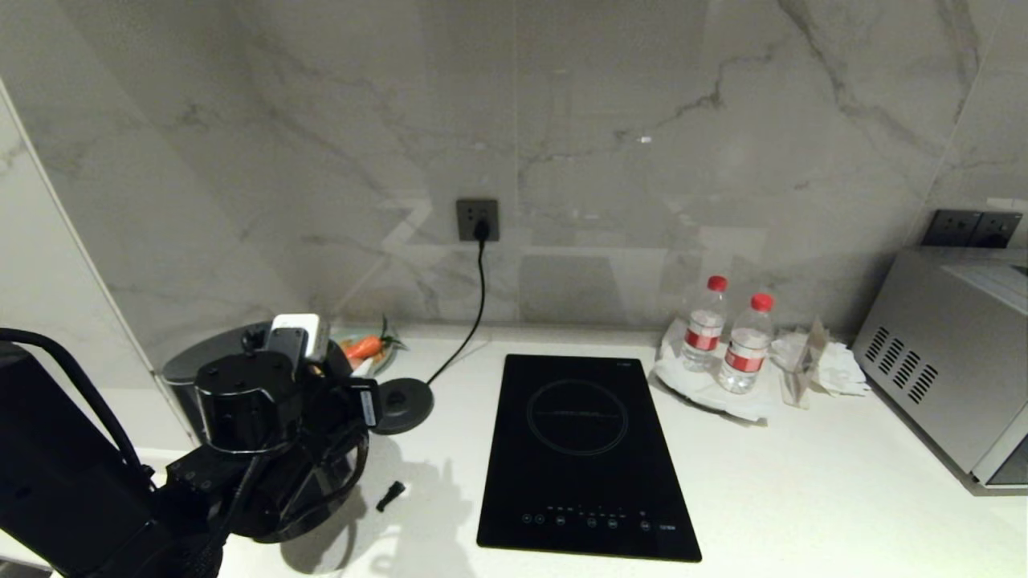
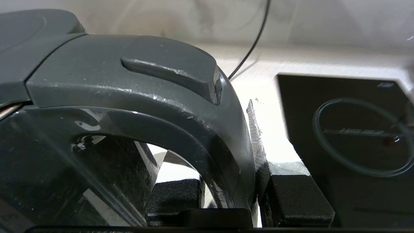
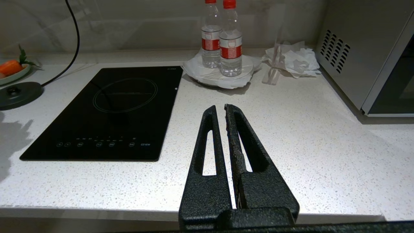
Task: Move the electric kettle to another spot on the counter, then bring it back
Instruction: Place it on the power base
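Black left claw [image 2: 226, 194]: I see it pinching the kettle [image 2: 129, 97] handle.
Kettle: near the counter [image 1: 803, 498] front-left edge, off its base [image 1: 401, 405].
Right claw [image 3: 223, 111]: pressed together, over open counter beside the hob [image 1: 586, 457].

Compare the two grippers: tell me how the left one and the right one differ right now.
The left gripper is closed on the electric kettle's loop handle, one finger inside the loop and one outside; the right gripper holds nothing. The left's fingers are kept apart by the handle; the right's are pressed together. The left is at the counter's left end; the right hangs over the front edge, right of the induction hob. Both have black textured fingers.
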You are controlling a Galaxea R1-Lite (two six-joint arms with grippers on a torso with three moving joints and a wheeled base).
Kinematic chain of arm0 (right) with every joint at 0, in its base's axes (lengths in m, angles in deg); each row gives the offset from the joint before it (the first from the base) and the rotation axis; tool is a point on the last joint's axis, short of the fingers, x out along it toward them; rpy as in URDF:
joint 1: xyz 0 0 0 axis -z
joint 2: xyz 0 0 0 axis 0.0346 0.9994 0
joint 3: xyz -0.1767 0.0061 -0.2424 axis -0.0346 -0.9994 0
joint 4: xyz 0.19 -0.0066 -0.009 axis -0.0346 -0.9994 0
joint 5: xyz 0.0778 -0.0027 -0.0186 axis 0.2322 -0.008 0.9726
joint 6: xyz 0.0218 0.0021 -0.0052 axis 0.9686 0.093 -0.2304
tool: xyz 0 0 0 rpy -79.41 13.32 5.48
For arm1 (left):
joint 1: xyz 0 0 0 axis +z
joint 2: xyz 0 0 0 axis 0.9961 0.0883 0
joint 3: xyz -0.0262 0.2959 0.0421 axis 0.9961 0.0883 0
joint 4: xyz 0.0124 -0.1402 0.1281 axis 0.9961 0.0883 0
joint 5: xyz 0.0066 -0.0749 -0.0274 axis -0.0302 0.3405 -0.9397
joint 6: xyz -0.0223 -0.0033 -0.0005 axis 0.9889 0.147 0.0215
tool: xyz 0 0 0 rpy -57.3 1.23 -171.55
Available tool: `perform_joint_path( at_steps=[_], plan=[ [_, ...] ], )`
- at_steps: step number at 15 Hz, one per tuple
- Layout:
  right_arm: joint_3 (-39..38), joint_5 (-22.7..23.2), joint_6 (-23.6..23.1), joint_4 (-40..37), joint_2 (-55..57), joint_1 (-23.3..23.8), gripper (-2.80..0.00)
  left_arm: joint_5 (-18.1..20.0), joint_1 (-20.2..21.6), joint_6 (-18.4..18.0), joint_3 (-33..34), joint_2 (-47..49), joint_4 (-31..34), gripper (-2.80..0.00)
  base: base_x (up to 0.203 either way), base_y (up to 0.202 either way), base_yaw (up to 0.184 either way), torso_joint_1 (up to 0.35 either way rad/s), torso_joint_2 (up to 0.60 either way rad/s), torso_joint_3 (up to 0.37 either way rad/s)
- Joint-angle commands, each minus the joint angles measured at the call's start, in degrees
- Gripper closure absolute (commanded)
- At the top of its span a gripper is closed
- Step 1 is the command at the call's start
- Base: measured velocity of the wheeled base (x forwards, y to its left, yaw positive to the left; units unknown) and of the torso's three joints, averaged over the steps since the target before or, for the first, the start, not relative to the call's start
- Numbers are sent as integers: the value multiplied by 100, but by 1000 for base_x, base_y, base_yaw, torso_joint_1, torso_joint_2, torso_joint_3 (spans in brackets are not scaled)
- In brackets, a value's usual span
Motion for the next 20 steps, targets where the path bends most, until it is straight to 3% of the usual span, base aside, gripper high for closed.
perform_joint_path(
  at_steps=[1,2,5,8,10,12,20],
  plan=[
    [0,-3,0,-1,9,0,0,-31,-94,3,-405,217,-23,0,0,0,0,0,0,0],
    [-2,-4,0,0,8,0,0,-60,-151,-3,-566,241,33,0,0,0,0,0,0,0],
    [3,1,0,-1,1,0,0,-768,-383,-26,-1166,90,672,0,0,0,0,0,0,0],
    [4,3,0,-1,5,0,0,-793,-584,-50,-1166,-19,840,0,0,0,0,0,0,0],
    [4,3,0,-1,0,0,0,-609,-752,-88,-1062,-123,982,0,0,0,0,0,0,0],
    [4,-6,0,-1,2,0,0,-565,-902,-271,-965,-254,1051,0,0,0,0,0,0,0],
    [-5,-6,0,-1,0,0,0,-626,-907,-358,-952,-196,1093,0,35,0,-1,2,0,0]
  ],
)
